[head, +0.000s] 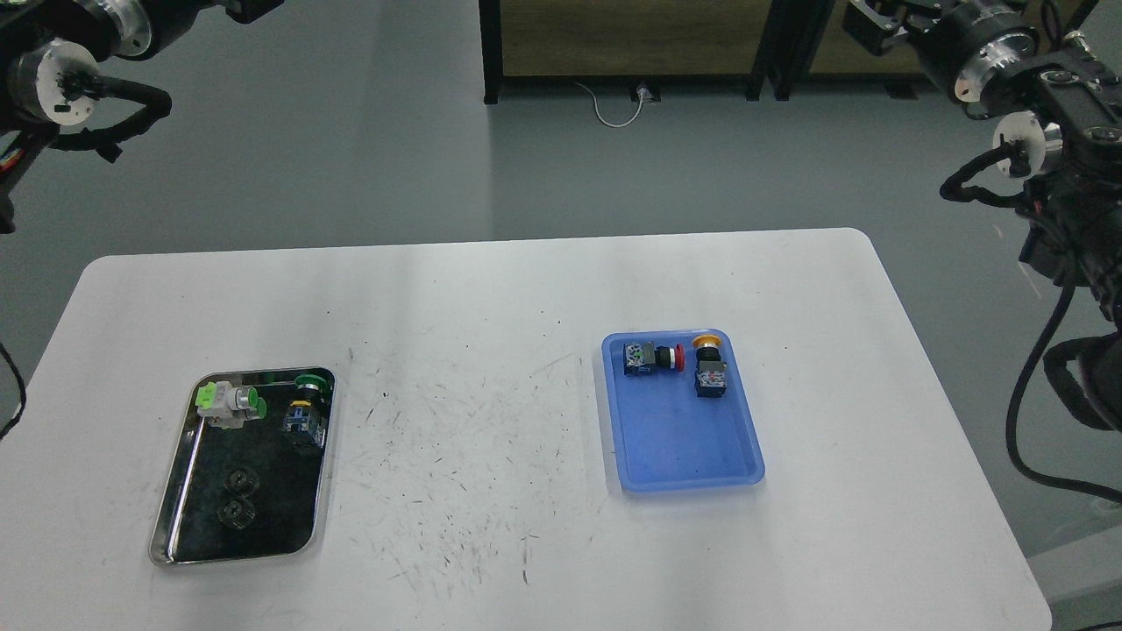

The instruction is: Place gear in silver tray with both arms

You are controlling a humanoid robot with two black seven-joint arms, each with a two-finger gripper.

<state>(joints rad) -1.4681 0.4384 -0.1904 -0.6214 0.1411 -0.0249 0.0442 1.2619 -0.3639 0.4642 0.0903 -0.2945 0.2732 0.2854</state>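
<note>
A white rectangular table (pixel 491 368) with rounded corners, its top flecked with dark scratches, filled most of the head view. At about eight o'clock from the table's middle lay the shallow, shiny silver metal tray (pixel 180 491) with rounded corners and a dark, mirror-like bottom. Along its twelve-o'clock end sat two parts: a pale grey push-button switch with bright green ends (pixel 230 404) toward the eleven-o'clock corner, and a dark switch with a green cap (pixel 307 410) toward the one-o'clock corner, close against the rim. Nearer the six-o'clock end, two small dark gears (pixel 237 497) lay on the tray bottom, one just beside the other, hard to make out against the reflective surface.

At about three o'clock from the table's middle, well apart from the metal tray, sat a blue plastic rectangular tray (pixel 692 451). At its twelve-o'clock end lay a dark switch with a red button (pixel 651 358) on its side, and just beside it a dark switch with a yellow cap (pixel 710 366).

Both black arms were held high, off the table. The left arm (pixel 61 70) showed only at the ten-o'clock corner, its gripper out of view. The right arm (pixel 1043 105) came in at two o'clock; the right gripper (pixel 881 22) was dark and cut by the top edge, so whether its jaws were apart or together could not be told.
</note>
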